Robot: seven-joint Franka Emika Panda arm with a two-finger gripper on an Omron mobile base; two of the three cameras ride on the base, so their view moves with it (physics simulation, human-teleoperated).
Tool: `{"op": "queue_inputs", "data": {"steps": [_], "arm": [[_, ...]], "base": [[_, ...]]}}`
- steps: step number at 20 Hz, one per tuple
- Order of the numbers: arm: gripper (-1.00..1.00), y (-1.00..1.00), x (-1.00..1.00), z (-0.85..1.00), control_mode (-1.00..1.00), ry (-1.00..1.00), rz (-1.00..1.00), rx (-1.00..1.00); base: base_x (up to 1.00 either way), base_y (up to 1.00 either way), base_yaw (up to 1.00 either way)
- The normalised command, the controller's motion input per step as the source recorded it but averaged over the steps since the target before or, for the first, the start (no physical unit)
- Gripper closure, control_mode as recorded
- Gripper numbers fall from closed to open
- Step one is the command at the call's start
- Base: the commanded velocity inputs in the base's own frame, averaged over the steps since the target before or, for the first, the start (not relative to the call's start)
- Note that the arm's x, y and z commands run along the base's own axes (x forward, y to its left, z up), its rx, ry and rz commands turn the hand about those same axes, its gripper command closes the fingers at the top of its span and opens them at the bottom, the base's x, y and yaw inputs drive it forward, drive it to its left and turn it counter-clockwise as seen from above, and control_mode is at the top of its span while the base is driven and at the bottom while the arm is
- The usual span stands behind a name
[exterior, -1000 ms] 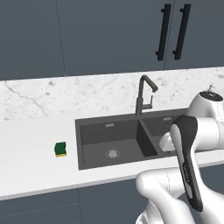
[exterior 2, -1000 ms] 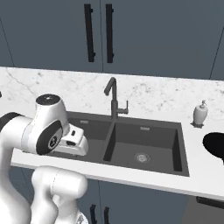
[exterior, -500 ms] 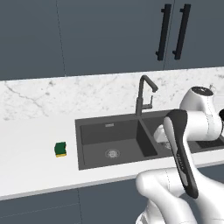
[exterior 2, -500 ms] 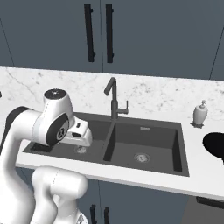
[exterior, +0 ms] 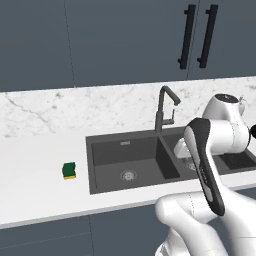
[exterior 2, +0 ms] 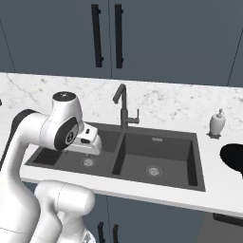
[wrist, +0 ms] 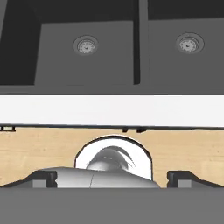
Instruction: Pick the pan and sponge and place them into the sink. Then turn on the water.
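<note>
Sponge (exterior: 69,170) — beside sink (exterior: 97,145) — untouched.

White marble counter (exterior: 40,170), dark double sink (exterior: 125,165) set in, sponge (exterior: 69,170) left, soap dispenser (exterior 2: 217,124), pan (exterior 2: 233,159) right

Even, soft rendered light, no glare; sink (exterior: 131,162) basins shaded dark; edges slightly soft, no distortion

Dark double-basin sink (exterior: 150,131), green-topped sponge (exterior: 69,170) on counter to its left, black pan (exterior 2: 233,158) at its right.
</note>
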Motion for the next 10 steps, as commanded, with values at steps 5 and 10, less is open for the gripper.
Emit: {"op": "queue_inputs", "data": {"steps": [5,10], "arm": [[-1.00,-0.03,-0.39,-0.02,-1.00,0.00,0.00,0.00],[-1.00,0.00,-0.09,-0.01,1.00,0.00,0.00,0.00]], "base": [[0.00,0.00,0.00],[-0.41,-0.07,0.00]]}}
